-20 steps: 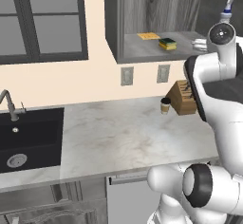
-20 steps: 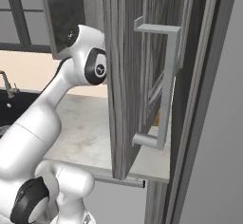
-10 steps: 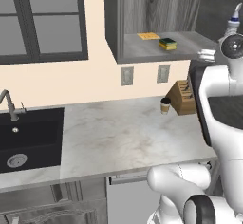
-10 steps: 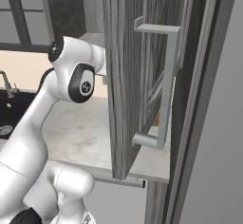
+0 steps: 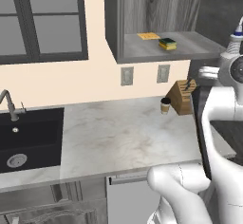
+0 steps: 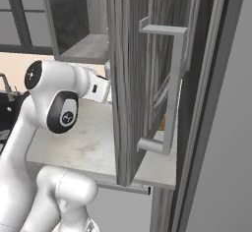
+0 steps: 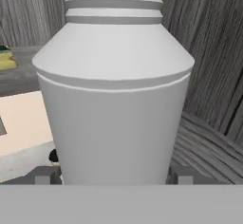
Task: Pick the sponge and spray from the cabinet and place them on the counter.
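The pale grey-white spray (image 7: 114,90) stands upright between my fingertips (image 7: 45,174), and my gripper (image 7: 114,175) is shut on its body. In the left base view its white-and-blue nozzle (image 5: 238,27) shows above my arm, right of the open dark grey cabinet (image 5: 142,54). The sponge (image 5: 167,43), yellow with a green top, lies on the cabinet shelf; it also shows at the left edge of the hand view as the sponge (image 7: 5,59). The white marble counter (image 5: 118,133) spreads below.
A thin yellow cloth (image 5: 148,36) lies behind the sponge. A paper cup (image 5: 165,105) and a knife block (image 5: 182,96) stand at the counter's back right. A black sink (image 5: 28,137) is at the left. The open cabinet door (image 6: 133,78) hangs close by my arm.
My arm has drawn back to the right and a little down, away from the shelf, and the spray has come with it. The sponge has stayed put.
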Controlling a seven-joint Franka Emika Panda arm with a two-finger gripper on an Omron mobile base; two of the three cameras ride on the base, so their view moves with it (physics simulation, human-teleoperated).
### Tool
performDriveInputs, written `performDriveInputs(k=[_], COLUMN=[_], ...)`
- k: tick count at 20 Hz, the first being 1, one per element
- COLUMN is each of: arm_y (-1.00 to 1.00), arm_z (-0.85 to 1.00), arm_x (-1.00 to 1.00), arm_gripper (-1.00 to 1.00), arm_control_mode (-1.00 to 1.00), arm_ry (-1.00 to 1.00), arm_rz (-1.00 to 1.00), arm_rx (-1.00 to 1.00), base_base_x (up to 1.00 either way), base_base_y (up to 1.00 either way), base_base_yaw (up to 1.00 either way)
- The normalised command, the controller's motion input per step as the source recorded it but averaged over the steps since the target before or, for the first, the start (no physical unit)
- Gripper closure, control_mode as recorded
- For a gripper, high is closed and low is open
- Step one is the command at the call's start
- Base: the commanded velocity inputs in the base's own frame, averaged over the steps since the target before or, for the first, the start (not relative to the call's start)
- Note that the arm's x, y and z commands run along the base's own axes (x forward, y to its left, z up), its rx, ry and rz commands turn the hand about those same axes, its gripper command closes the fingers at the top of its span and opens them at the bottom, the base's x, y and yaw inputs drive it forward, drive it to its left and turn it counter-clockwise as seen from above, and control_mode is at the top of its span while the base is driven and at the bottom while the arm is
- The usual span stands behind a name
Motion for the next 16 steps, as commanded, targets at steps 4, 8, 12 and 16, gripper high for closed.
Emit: performDriveInputs(k=[4, 8, 12, 16], arm_y=[0.35, 0.28, 0.28, 0.28], arm_z=[-0.34, -0.50, -0.55, -0.53], arm_x=[-0.53, -0.39, -0.32, -0.24], arm_gripper=[1.00, 1.00, 1.00, 1.00], arm_control_mode=[-1.00, -1.00, -1.00, -1.00], arm_ry=[-0.01, -0.02, -0.01, 0.00], arm_rz=[0.07, 0.11, 0.12, 0.12], arm_rx=[0.00, 0.01, 0.01, 0.01], base_base_x=[0.00, 0.00, 0.00, 0.00], base_base_y=[0.00, 0.00, 0.00, 0.00], base_base_yaw=[0.00, 0.00, 0.00, 0.00])
